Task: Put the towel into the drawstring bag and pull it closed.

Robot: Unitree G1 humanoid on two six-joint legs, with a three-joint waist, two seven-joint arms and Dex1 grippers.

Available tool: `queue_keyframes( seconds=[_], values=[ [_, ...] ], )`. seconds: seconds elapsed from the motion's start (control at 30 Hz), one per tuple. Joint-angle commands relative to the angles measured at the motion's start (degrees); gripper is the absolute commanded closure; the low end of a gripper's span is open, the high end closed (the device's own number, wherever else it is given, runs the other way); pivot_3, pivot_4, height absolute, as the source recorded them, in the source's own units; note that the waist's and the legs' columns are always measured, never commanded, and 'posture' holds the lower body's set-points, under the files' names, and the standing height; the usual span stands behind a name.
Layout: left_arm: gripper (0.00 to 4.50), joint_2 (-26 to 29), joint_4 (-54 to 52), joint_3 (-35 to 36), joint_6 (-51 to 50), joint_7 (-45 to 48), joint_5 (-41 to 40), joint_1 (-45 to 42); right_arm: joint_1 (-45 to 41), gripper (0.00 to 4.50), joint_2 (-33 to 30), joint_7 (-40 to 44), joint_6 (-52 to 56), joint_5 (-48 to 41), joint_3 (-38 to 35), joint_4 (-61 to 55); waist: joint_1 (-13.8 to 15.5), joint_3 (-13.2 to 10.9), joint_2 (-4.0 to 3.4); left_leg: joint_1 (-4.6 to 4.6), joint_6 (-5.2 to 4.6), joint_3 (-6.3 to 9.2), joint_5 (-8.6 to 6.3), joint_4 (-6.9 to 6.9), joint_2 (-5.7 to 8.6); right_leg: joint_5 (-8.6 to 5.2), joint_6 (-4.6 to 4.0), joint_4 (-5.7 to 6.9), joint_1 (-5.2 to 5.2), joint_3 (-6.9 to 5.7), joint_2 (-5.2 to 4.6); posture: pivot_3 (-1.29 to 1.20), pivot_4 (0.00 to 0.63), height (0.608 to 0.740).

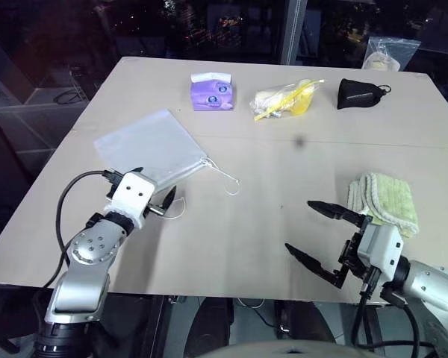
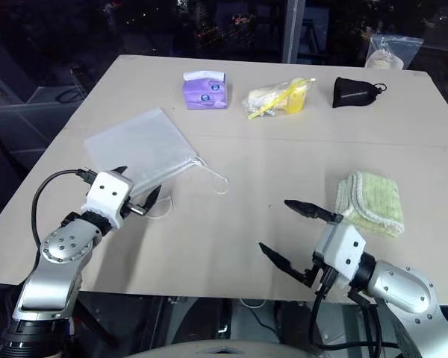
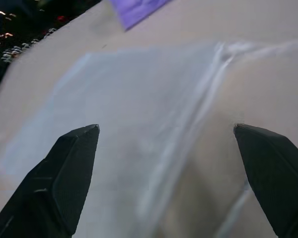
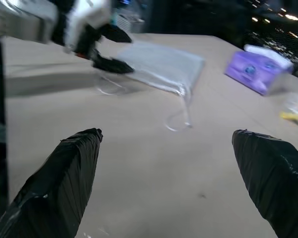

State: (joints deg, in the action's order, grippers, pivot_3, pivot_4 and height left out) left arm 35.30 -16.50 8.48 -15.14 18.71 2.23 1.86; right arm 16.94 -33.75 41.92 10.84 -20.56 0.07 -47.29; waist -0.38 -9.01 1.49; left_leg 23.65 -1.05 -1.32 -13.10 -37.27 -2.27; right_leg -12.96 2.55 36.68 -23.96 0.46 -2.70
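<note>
- Towel [image 1: 384, 201] lay folded near the table's [image 1: 284, 246] front edge on the robot's right side, just beyond the right gripper [image 1: 310, 235], which stood with its black fingers spread wide and nothing between them.
- Drawstring bag [image 1: 151, 147] lay flat on the robot's left half of the table, its corded mouth turned toward the middle and its thin loops [image 1: 228, 181] trailing onto the bare top.
- Left gripper [image 1: 155, 195] hovered at the bag's near edge, jaws released and empty; whether a fingertip touched the mesh could not be told.
- Step in hand appeared to be the first pick, with the towel not yet in the bag.
- Good practice would have been to swing the right gripper toward the towel and close across the whole folded stack, so that no layer peeled loose on the lift.
- Left gripper would have done best taking a single layer of mesh at the mouth, not both, so the opening gaped.
- Cords were best kept out of that pinch, left free for the closing pull.
</note>
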Motion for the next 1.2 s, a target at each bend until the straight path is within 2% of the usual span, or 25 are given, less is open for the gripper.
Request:
queue_keyframes(
  seconds=[0.03, 0.4, 0.5, 0.53, 0.6, 0.67, 0.77, 0.8, 0.87, 1.0, 1.03, 1.07, 1.2],
  values=[
    [0.04, 1.4, 3.1, -1.0, 3.6, -2.5, 5.6, -2.4, -1.5, 0.00, -0.1, -0.4, 0.8, -1.6, 0.9, -1.9, 0.2, 0.0, 0.01, 0.01, 0.00, 0.02, 0.00, 0.00, -0.02, 0.00, 0.00, 0.00, 0.00, -0.02, 0.00, 0.00, 0.150, 0.740],
    [0.04, 1.6, 13.5, -5.8, 8.2, -4.3, 13.9, -10.4, 0.3, 0.00, 1.0, -2.4, -0.3, 0.5, 1.6, -0.5, 1.2, 0.0, 0.03, 0.06, 0.00, -0.06, 0.00, -0.01, 0.01, 0.11, -0.17, 0.01, -0.01, -0.11, -0.04, 0.00, 0.150, 0.740],
    [0.90, 1.0, 15.5, -6.7, 9.7, -2.1, 12.2, -13.3, -0.5, 0.00, 2.8, -5.6, 1.0, 1.6, 1.5, 0.1, 1.2, 0.0, 0.04, 0.05, 0.00, -0.11, 0.01, -0.02, 0.01, 0.11, -0.16, 0.04, 0.01, -0.16, -0.03, 0.00, 0.150, 0.740],
    [1.27, 0.5, 15.7, -6.5, 9.7, -0.5, 10.3, -14.1, -0.9, 0.00, 3.5, -7.1, 1.4, 2.5, 1.3, 0.3, 1.2, 0.0, 0.04, 0.06, 0.00, -0.14, 0.01, -0.05, 0.01, 0.09, -0.14, 0.04, 0.01, -0.20, -0.02, 0.00, 0.150, 0.740],
    [2.21, -1.5, 14.3, -4.2, 1.2, 8.3, -0.7, -16.2, -1.1, 0.00, 3.5, -9.8, 6.7, 3.0, 1.1, 0.1, 1.2, 0.0, 0.03, 0.07, 0.01, -0.16, 0.01, -0.07, -0.02, 0.10, -0.14, 0.07, 0.02, -0.22, -0.04, 0.00, 0.150, 0.740],
    [3.06, -2.2, 13.4, -2.4, -6.6, 13.6, -8.1, -17.6, -1.4, 0.00, 3.4, -11.1, 9.3, 2.7, 0.8, -0.4, 1.2, 0.0, 0.04, 0.08, 0.01, -0.16, 0.01, -0.09, -0.03, 0.14, -0.21, 0.08, 0.02, -0.22, -0.05, 0.00, 0.150, 0.740],
    [4.41, -1.1, 11.0, 2.5, -32.5, 22.8, -27.0, -22.0, -2.2, 0.00, 3.6, -12.0, 16.2, -6.2, -4.4, -0.4, 1.0, 0.0, 0.05, 0.09, 0.00, -0.13, 0.01, -0.10, 0.02, 0.14, -0.21, 0.09, 0.02, -0.24, -0.01, 0.00, 0.150, 0.740],
    [4.41, -1.1, 10.5, 5.3, -40.6, 24.0, -33.5, -24.1, -2.4, 0.00, 3.2, -13.2, 18.7, -7.1, -6.7, -0.1, 1.0, 0.0, 0.06, 0.10, 0.00, -0.08, 0.02, -0.11, 0.02, 0.14, -0.20, 0.11, 0.03, -0.27, 0.02, 0.00, 0.150, 0.740],
    [4.41, -1.4, 10.7, 9.8, -52.2, 23.2, -41.1, -28.0, -2.2, 0.00, 1.9, -14.1, 20.8, -7.2, -10.6, 0.6, 1.0, 0.0, 0.07, 0.11, -0.01, 0.02, 0.02, -0.12, 0.02, 0.03, -0.02, 0.13, 0.05, -0.35, 0.05, 0.00, 0.150, 0.740],
    [4.41, -2.1, 8.0, 13.8, -62.1, 20.0, -47.7, -30.8, -4.0, 0.00, 0.3, -17.4, 25.4, -8.6, -20.7, 4.7, 1.0, 0.0, 0.07, 0.04, -0.01, 0.10, 0.02, -0.14, 0.07, 0.02, 0.01, 0.13, 0.21, -0.42, 0.06, 0.00, 0.150, 0.740],
    [4.41, -1.5, 6.4, 12.7, -60.5, 19.3, -46.6, -29.9, -4.3, 0.00, -0.3, -17.5, 26.0, -8.3, -22.0, 5.8, 0.9, 0.0, 0.06, 0.03, -0.01, 0.08, 0.02, -0.14, 0.08, 0.02, 0.01, 0.13, 0.21, -0.40, 0.06, 0.00, 0.150, 0.740],
    [4.41, 0.2, 3.8, 9.1, -53.7, 19.2, -41.8, -27.7, -4.4, 0.00, -1.3, -16.5, 25.8, -8.1, -22.5, 6.6, 0.8, 0.0, 0.06, 0.01, -0.01, 0.08, 0.02, -0.14, 0.09, 0.03, -0.01, 0.13, 0.22, -0.35, 0.06, 0.00, 0.150, 0.740],
    [4.41, 7.4, -1.3, -3.0, -19.7, 18.3, -18.9, -17.0, -5.0, 0.00, -0.9, -12.4, 22.6, -11.3, -22.1, 5.6, 0.2, 0.0, 0.04, -0.10, 0.00, 0.01, 0.02, 0.02, 0.07, 0.14, -0.24, 0.12, 0.21, -0.22, 0.10, 0.00, 0.150, 0.740]
  ],
)
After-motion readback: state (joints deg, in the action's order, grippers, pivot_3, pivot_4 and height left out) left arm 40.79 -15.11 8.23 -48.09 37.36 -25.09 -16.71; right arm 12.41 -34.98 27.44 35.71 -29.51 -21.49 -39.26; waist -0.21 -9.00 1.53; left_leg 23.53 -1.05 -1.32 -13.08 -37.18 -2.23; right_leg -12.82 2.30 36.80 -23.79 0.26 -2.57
